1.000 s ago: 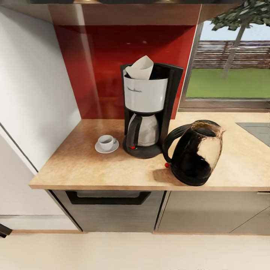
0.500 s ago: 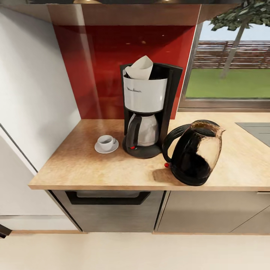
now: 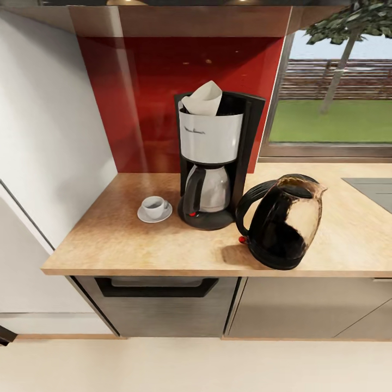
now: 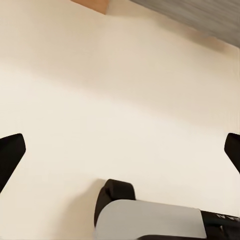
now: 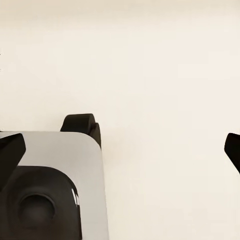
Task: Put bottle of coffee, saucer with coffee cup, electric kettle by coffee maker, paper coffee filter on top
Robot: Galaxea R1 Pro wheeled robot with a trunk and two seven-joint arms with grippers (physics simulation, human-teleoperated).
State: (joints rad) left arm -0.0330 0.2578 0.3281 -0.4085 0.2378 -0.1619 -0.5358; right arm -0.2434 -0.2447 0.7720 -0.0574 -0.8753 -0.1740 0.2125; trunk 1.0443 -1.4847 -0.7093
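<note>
Kitchen countertop (image 3: 125,239), wood-grained, runs beneath a red backsplash (image 3: 147,98), with a white wall panel (image 3: 49,136) at its left end and a window (image 3: 332,92) to the right showing grass, a fence and a tree.

Coffee maker (image 3: 215,163) stands upright on the countertop against the backsplash, black body with a white upper housing and a metal carafe seated in its base. Paper coffee filter (image 3: 204,99) sits in the top of the coffee maker, one corner standing above the housing.

Saucer (image 3: 154,214) lies on the countertop just beside the coffee maker's base, on its left in the head view. Coffee cup (image 3: 154,206) sits upright on the saucer.

Electric kettle (image 3: 283,222) stands on the countertop near the front edge, close to the coffee maker's right side, its handle turned toward the coffee maker. Whether kettle and coffee maker touch cannot be told.

Below the countertop are a dark appliance front (image 3: 158,305) and a grey cabinet door (image 3: 305,307); pale floor (image 3: 196,365) lies in front.

Left gripper (image 4: 120,155) points at the pale floor, fingers spread wide apart with nothing between them. Right gripper (image 5: 120,150) is likewise released and holds nothing, above the floor and part of the robot's grey base (image 5: 55,185).
</note>
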